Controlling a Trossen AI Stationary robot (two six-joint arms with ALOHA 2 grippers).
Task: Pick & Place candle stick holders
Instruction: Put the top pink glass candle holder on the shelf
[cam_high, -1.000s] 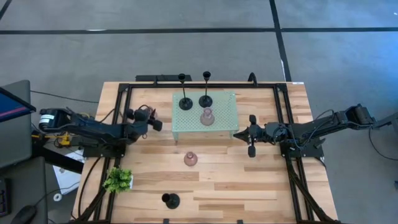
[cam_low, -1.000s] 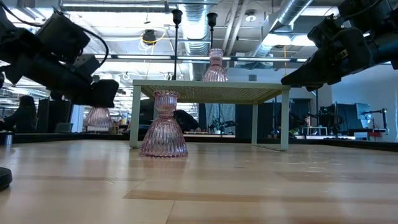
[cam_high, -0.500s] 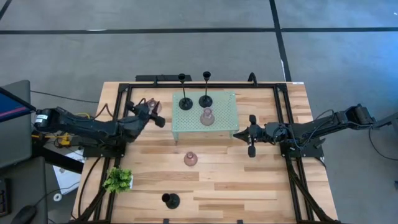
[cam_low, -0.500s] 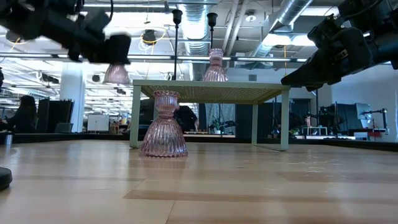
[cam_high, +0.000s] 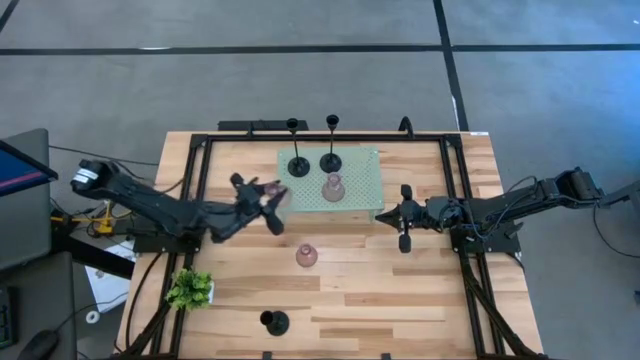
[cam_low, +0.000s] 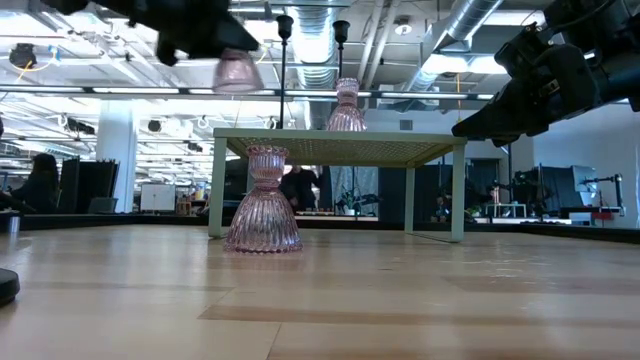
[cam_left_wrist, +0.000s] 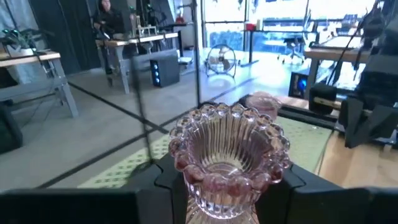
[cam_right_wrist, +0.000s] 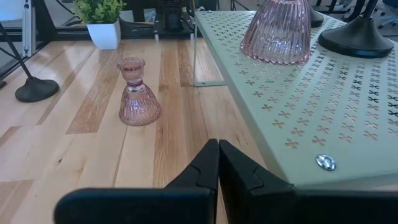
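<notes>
Swinging in from the worktop's left edge over the last second, the left hand (cam_high: 262, 201) has risen and now hangs just beside the left edge of the pale green perforated metal stand (cam_high: 360, 190), gripping a pinkish-brown ribbed translucent glass candle holder (cam_left_wrist: 229, 158) by its narrow waist, beaded cup facing the wrist camera. Carrying it high probably lets its flared base clear the stand's rim (the low view shows it above the stand's top) before being set down. Already on the stand are two black thin-stemmed candle holders on round bases (cam_high: 299, 164) and a second pink glass holder (cam_high: 333, 188), so the stand appears to be the collecting place. A third pink glass holder (cam_high: 306, 256) waits on the wooden worktop (cam_high: 420, 290) in front of the stand, and a third black holder (cam_high: 273, 321) near the front edge, not far from a small green potted plant (cam_high: 189, 289). The right hand (cam_high: 404, 226) is parked to the right of the stand, fingers shut and empty, unchanged.
</notes>
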